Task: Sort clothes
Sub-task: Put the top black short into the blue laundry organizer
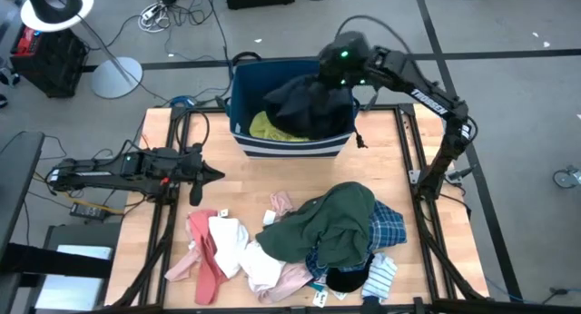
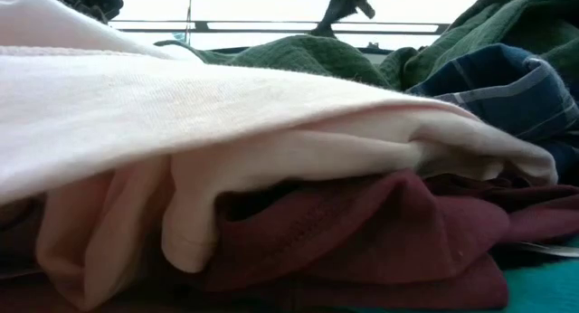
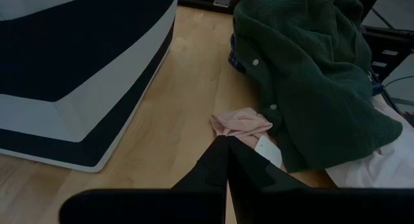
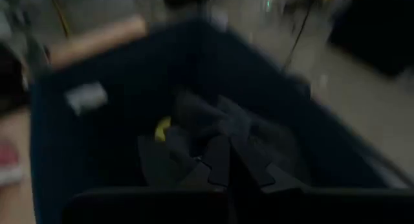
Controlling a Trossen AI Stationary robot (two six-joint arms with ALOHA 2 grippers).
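Note:
The clothes lie in a heap on the near half of the table: a dark green garment, blue plaid, pink, white and a small pink piece. My right gripper is over the dark blue bin, shut on a black garment. A yellow garment lies in the bin. My left gripper is shut and empty over bare table left of the heap; the small pink piece lies just beyond its fingertips. My right gripper holds the black garment at a bunched part from above, its fingers pointing down into the bin. The blur hides whether it has one layer or several. The garment hangs below the fingers, and its lower folds lie in the bin beside the yellow garment.
The bin stands at the table's far middle, with a white stripe near its base. Black frame rails run along the table's left and right sides. Bare wood lies between the bin and the heap. In the low view, cream and maroon cloth fill the foreground.

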